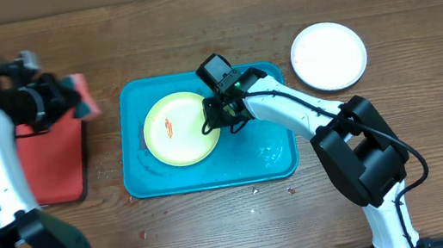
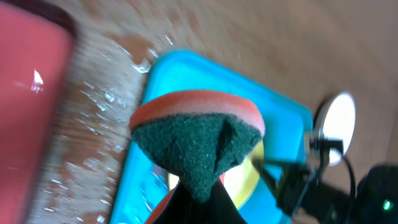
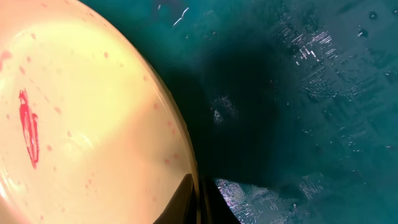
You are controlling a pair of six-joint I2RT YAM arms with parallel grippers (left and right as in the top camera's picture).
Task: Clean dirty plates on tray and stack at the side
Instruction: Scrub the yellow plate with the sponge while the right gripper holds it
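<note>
Progress looks like about a third, by my reading. One white plate (image 1: 329,56) lies on the desk (image 1: 219,229), just to the right of the tray (image 1: 270,159). I see no red on it from overhead, so I take it as cleaned and set down to start the stack. The yellow plate (image 1: 177,130) lies in the left half of the tray. It has a red smear (image 1: 169,129) near its middle and fine pink specks across it in the right wrist view, so it is not yet wiped. A pale edge shows beneath its lower left side, which may be the third plate, but I cannot tell.

My right pincer (image 1: 214,118) is at the yellow plate's right rim. In the wrist view its fingers come nearly together there, one over the plate and one outside it, so I judge it pinched on that rim. My left pincer (image 1: 70,97) hangs by the red tray (image 1: 49,165), left of the tray. It is clamped on a sponge (image 2: 196,140) with the pink face outward, well apart from the plate.

Left to do: scrub the smear off, carry the yellow plate onto the white one, then deal with whatever lies underneath. The tray floor glistens wet, so the plate may slide.
</note>
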